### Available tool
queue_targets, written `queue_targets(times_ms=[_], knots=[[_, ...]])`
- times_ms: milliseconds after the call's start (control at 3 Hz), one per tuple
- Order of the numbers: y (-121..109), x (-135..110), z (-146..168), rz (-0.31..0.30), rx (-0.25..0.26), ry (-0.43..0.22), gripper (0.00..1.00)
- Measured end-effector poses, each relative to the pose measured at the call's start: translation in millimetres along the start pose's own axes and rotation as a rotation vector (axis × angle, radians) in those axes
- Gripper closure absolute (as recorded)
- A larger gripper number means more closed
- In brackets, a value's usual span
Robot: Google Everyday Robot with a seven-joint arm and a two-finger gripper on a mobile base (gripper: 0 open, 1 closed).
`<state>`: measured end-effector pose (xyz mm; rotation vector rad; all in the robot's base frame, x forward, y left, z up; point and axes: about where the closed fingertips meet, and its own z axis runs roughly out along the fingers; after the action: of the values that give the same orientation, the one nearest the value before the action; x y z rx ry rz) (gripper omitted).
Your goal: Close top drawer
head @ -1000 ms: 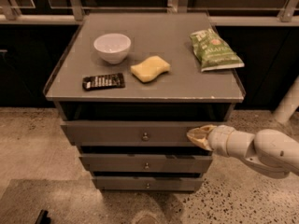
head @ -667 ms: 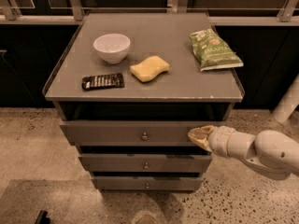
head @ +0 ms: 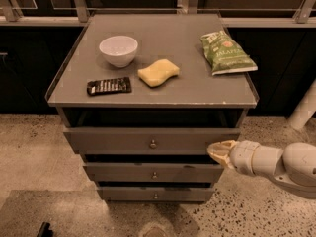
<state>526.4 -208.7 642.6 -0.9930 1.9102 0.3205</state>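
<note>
The top drawer (head: 113,140) is a wide grey-brown drawer with a small round metal knob (head: 153,144) at its centre. It stands pulled out a little from the cabinet, with a dark gap above its front. My gripper (head: 215,151) is at the right end of the drawer front, its tan tip touching or nearly touching the panel. The white arm (head: 276,163) comes in from the right edge.
The cabinet top (head: 163,90) holds a white bowl (head: 118,50), a yellow sponge (head: 158,72), a black wrapped snack bar and a green chip bag (head: 227,53). Two narrower drawers (head: 154,174) sit below. A white pole (head: 305,105) stands at right. Speckled floor surrounds the cabinet.
The gripper stays at the right end of the top drawer front; the drawer shows no clear movement, but the arm has shifted slightly right and down.
</note>
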Motion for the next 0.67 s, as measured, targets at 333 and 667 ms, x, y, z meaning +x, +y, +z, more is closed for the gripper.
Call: queue_targets(times_ms=[333, 667], knots=[[0.0, 0.0, 0.0, 0.000, 0.000, 0.000, 0.59], [0.1, 0.0, -0.1, 0.000, 0.000, 0.000, 0.36]])
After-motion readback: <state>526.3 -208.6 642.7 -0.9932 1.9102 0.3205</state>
